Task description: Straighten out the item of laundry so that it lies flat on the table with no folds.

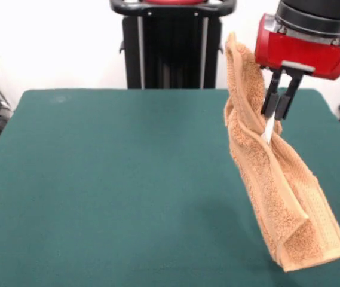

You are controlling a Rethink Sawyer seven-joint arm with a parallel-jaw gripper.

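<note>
I see my gripper [279, 112] with its black fingers pinched on the orange-tan terry towel [275, 194] at its white tag [269, 130]. The fluffy cloth hangs in a long folded drape over the right side of the green felt table [116, 185].

The towel [259, 149] looked like thick terry cloth, its orange-tan pile fluffy and rough, with a flatter woven band running along its length and a smooth white tag [269, 130] showing at the edge. The table [110, 179] wore a dark green, felt-like cloth, matt and even, with only a faint nap. The gripper [279, 107] had slim black fingers [270, 98] of a dull matt finish, set in a red housing [304, 51] of glossy, smooth plastic with a pale metal-looking plate beneath, under a black ribbed collar [319, 18] of semi-gloss finish.
</note>
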